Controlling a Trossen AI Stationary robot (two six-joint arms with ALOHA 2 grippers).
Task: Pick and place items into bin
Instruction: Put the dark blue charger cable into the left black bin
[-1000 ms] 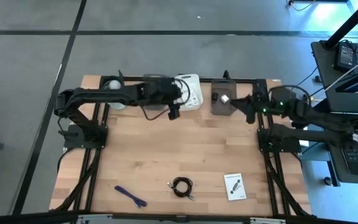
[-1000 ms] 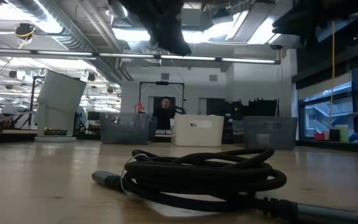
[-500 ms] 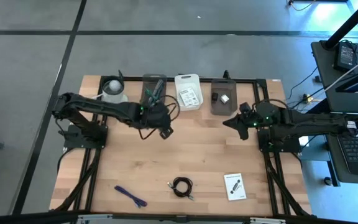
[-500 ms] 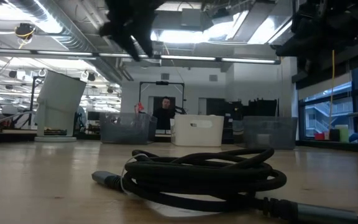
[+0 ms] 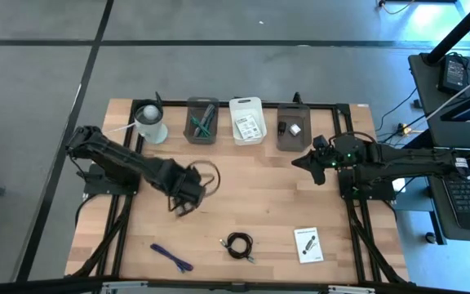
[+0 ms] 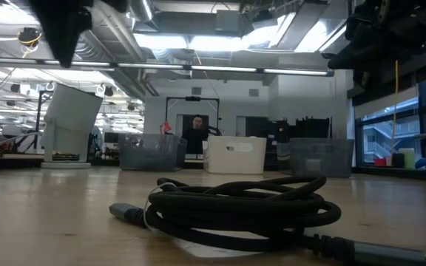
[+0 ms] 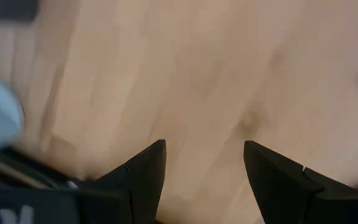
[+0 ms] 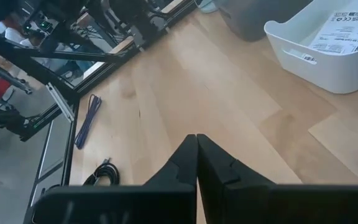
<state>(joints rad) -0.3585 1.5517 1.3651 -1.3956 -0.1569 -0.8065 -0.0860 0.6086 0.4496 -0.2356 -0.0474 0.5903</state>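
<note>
The left end effector (image 5: 180, 206) hovers over the bare counter (image 5: 259, 196) left of centre, its fingers (image 7: 143, 174) spread apart with nothing between them. The right end effector (image 5: 303, 160) sits near the right rear, just in front of the bins, its fingers (image 8: 188, 163) pressed together and empty.

Toward the front edge lie three items, well apart. The purple bundled cord lies with its long axis running diagonally, from back-left to front-right. The coiled black cable (image 5: 238, 244) lies flat near the front middle. The white printed card (image 5: 308, 242) lies right of it, its long side pointing roughly front to back.

In the rear row, teal tools (image 5: 203, 122) stand in the left grey bin (image 5: 191, 131), another card (image 5: 250, 126) in the white bin (image 5: 239, 104).
</note>
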